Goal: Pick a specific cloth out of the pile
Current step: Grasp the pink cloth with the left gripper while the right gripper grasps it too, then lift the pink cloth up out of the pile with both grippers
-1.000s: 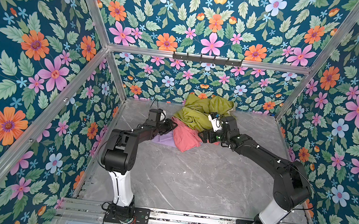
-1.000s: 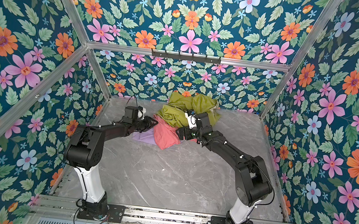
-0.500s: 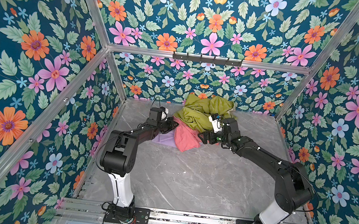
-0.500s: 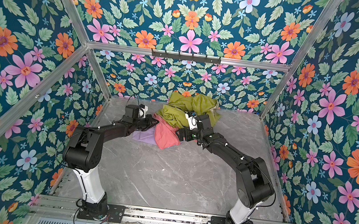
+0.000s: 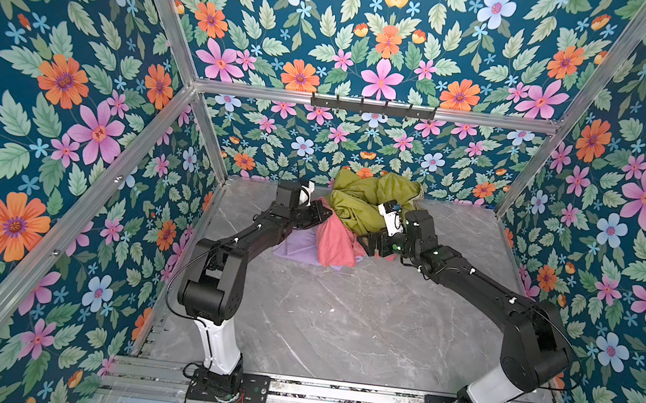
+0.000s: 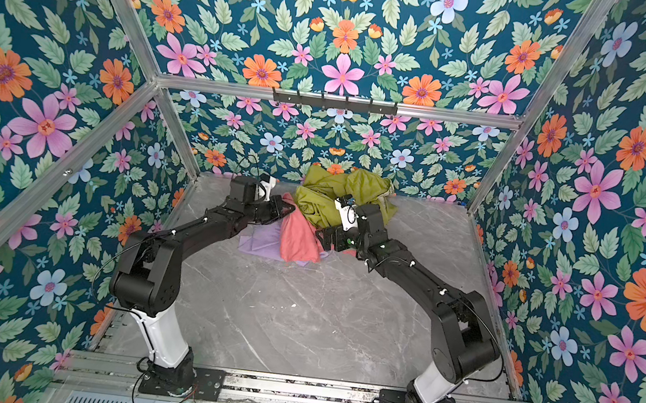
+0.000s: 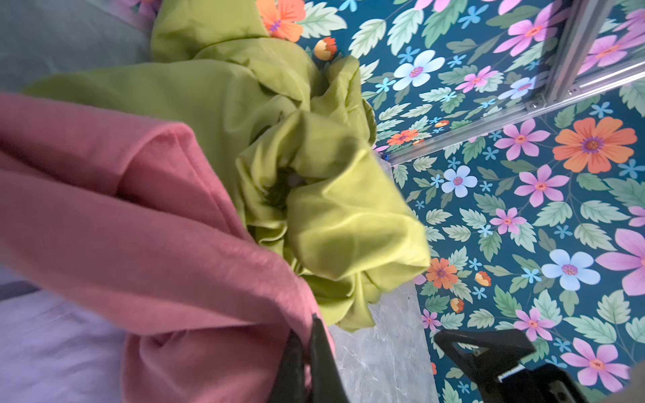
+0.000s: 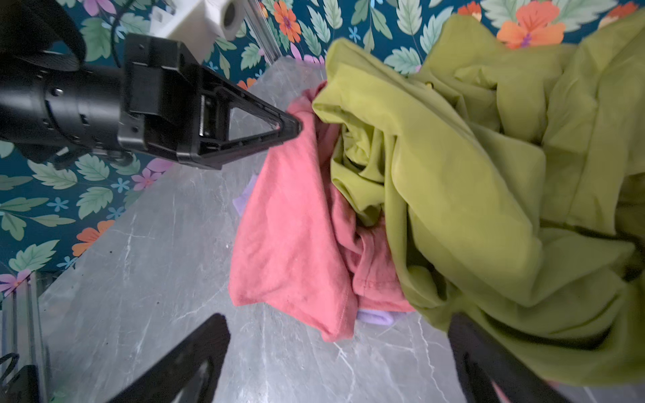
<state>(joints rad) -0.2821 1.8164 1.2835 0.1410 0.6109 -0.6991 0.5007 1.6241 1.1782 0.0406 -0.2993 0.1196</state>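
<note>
The pile lies at the back of the marble floor: an olive-green cloth point(image 5: 358, 205) point(image 6: 325, 201) on top, a pale lilac cloth point(image 5: 292, 247) point(image 6: 257, 244) underneath. The salmon-pink cloth point(image 5: 335, 244) point(image 6: 300, 239) point(image 7: 139, 226) point(image 8: 289, 226) drapes forward between them. My left gripper point(image 5: 326, 214) point(image 6: 291, 208) point(image 7: 307, 328) is shut on the pink cloth's far upper edge, beside the green folds. My right gripper point(image 5: 366, 243) point(image 6: 323, 240) point(image 8: 336, 324) stands open, raised well above the floor, at the pile's front right. Its fingers point(image 8: 488, 356) touch no cloth; nothing is between its jaws but floor and the pink corner.
Flowered walls with aluminium frame posts point(image 5: 211, 143) close in the back and both sides. The green cloth leans on the back wall. A black hook rail point(image 5: 373, 106) runs high on that wall. Bare marble floor point(image 5: 340, 322) stretches from the pile to the arm bases.
The left gripper's jaws have closed on the pink cloth's upper edge. The right arm has barely shifted and stays open.
</note>
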